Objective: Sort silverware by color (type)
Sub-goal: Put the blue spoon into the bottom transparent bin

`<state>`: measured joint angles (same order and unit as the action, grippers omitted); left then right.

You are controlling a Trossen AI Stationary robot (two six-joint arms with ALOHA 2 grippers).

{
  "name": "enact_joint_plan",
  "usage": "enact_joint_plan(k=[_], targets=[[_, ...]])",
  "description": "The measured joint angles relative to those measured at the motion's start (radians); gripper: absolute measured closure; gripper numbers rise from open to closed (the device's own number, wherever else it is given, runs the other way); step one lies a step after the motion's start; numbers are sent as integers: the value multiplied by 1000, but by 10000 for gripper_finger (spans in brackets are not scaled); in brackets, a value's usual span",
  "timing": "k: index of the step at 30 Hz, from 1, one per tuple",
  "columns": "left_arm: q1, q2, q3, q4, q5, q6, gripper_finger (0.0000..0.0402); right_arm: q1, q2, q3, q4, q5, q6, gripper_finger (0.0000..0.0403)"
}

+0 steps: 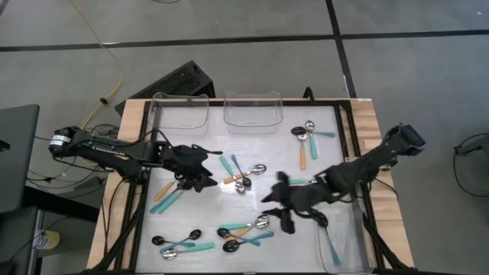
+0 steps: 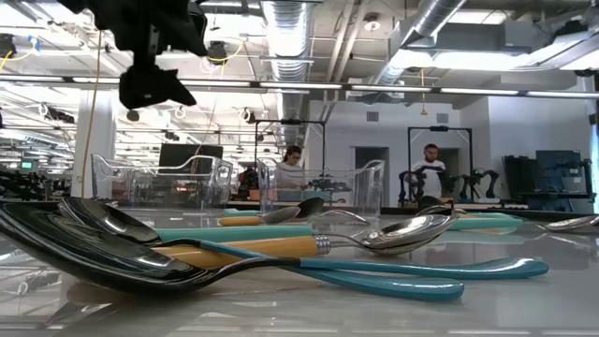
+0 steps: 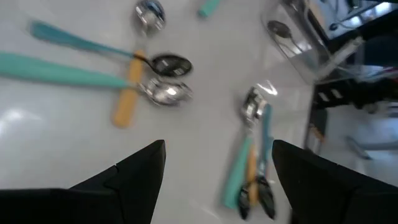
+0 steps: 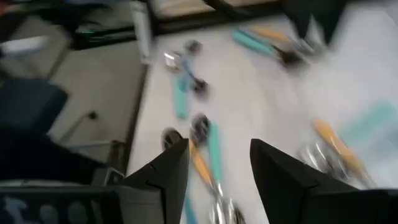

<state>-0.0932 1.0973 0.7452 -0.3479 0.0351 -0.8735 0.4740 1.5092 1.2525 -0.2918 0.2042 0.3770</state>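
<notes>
black spoon [image 2: 112, 245]: lying flat, handle rightward | left end effector [image 3: 217, 180]: wide, empty | right end effector [image 4: 219, 180]: half open, empty

Teal- and orange-handled spoons [image 1: 243, 180] lie flat, scattered in small clusters.

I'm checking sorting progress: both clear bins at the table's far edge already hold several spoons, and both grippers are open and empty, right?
Not quite: in the high view both clear bins hold no spoons. The spoons still lie on the table. Left gripper and right gripper are open and empty.

Spoons [image 1: 243, 181] – teal or orange handles, silver or black bowls, white table [image 1: 336, 145]
</notes>
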Motion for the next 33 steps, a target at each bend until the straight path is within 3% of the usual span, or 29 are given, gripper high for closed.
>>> enact_joint_plan(k=[4, 8, 13, 19, 25, 33], targets=[[-44, 0, 0, -3, 29, -23, 121, -45, 116, 0, 154, -210, -104, 210], [-90, 0, 0, -9, 25, 49, 121, -56, 226, -1, 161, -283, -174, 210], [-118, 0, 0, -18, 9, 176, 121, -37, 326, -1, 165, -287, -225, 210], [-148, 0, 0, -21, -5, 277, 121, 20, 363, -1, 162, -312, -159, 210], [-170, 0, 0, -21, -77, 266, 121, 79, 388, 0, 122, -198, -196, 210], [-172, 0, 0, 6, -112, 185, 121, 79, 492, 0, 132, -179, -190, 210]])
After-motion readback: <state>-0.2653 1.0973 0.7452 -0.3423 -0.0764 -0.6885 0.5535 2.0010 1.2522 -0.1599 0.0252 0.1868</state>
